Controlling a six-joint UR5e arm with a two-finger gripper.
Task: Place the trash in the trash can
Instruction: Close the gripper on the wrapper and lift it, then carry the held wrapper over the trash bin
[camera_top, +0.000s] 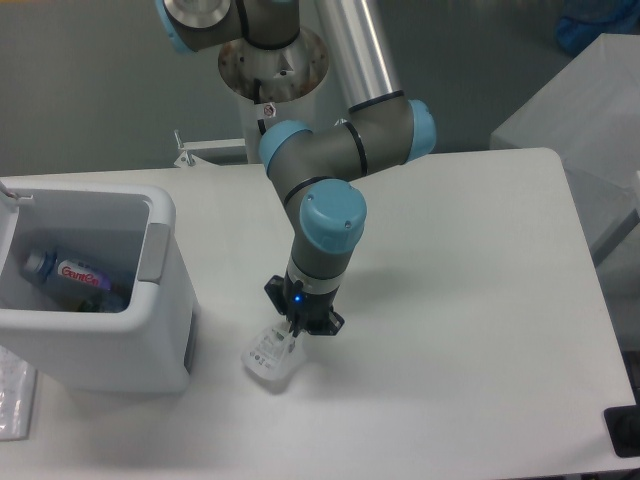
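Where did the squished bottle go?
The crushed bottle lies inside the trash can at the table's left side, while the pincer is over the wrapper.

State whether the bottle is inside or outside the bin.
Inside: the bottle lies on its side at the bottom of the bin, its red label visible through the open top.
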